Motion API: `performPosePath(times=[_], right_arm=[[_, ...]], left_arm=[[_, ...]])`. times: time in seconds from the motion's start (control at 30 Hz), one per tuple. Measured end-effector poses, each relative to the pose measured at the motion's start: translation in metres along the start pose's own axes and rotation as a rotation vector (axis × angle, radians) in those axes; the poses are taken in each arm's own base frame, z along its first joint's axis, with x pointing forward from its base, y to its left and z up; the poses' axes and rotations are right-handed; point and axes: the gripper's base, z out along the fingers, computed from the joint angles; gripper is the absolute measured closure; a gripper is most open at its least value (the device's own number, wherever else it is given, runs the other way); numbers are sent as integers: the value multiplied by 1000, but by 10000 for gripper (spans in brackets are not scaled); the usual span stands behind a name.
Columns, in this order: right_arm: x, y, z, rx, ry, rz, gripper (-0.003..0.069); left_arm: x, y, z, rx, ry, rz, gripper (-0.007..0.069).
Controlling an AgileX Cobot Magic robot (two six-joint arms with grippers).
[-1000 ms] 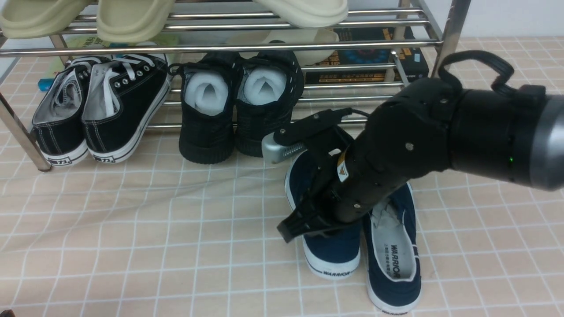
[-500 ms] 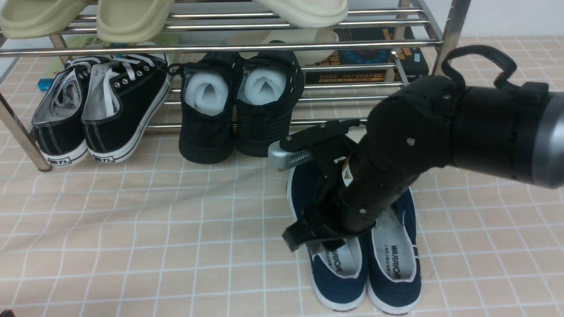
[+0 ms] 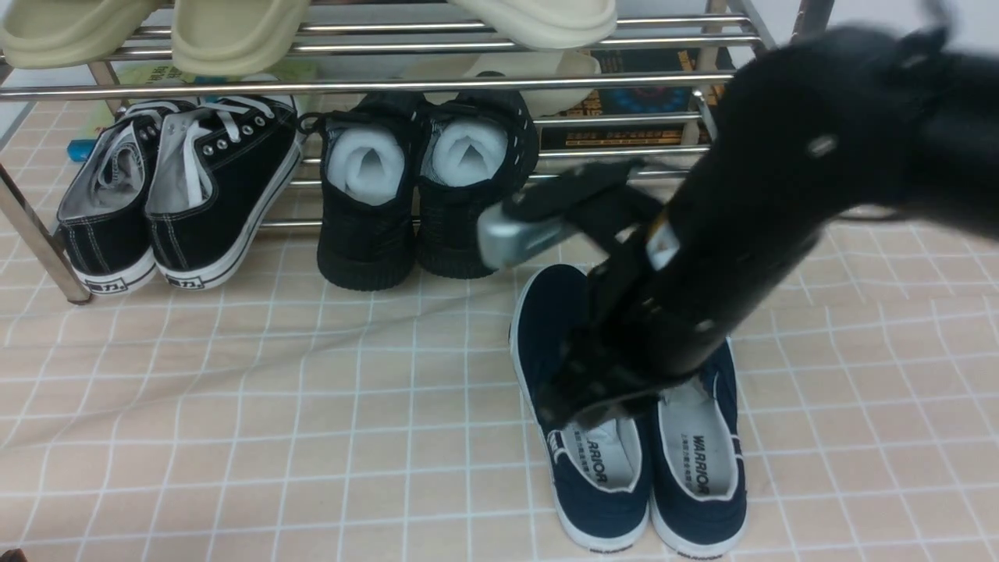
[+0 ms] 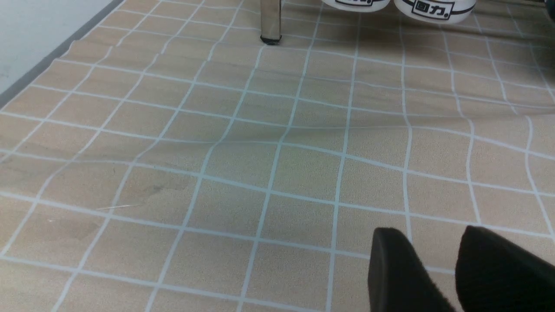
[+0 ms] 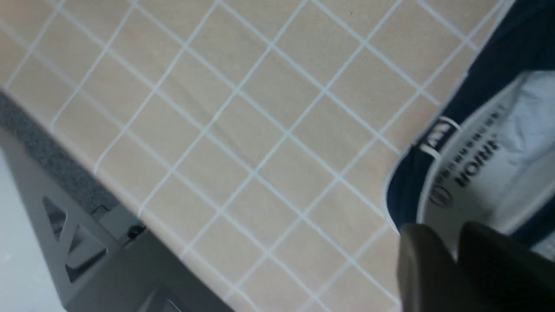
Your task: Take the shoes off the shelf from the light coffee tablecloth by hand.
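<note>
The pair of navy blue canvas slip-on shoes (image 3: 652,476) with white rubber soles stands off the shiny chrome tube shelf (image 3: 390,84). The two sit side by side and touching on the light coffee tablecloth (image 3: 234,390) with its grid of thin white lines. They are right of the middle and close to the near edge of the bench (image 5: 39,141), heels toward that edge, toes toward the rack. Their grey insoles read "WARRIOR" (crumpled paper shows deeper inside). The right claw (image 5: 455,236) hangs at the heel opening of the left-hand shoe, its arm blurred in the front view. Its two black fingers stand almost together with nothing seen between them; whether it touches the shoe I cannot tell. The left claw (image 4: 438,242) hovers low over bare cloth toward the bench's left edge, fingers part open and empty. On the lower tier sit black lace-up sneakers with white laces (image 3: 179,195) and, beside them, all-black textured shoes stuffed with white foam (image 3: 425,195). Cream foam slippers (image 3: 234,31) lie on the upper tier.
</note>
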Motion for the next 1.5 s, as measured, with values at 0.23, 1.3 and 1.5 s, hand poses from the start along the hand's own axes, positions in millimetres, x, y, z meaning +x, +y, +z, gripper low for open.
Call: performPosePath(times=[0.23, 1.3, 1.5], right_arm=[[32, 6, -78, 53, -99, -63, 675], [244, -25, -86, 47, -1311, -140, 671], [245, -26, -83, 49, -1292, -138, 669]], left_arm=[[0, 0, 0, 0, 0, 0, 382], [0, 0, 0, 0, 1, 0, 382], [0, 0, 0, 0, 1, 0, 382]])
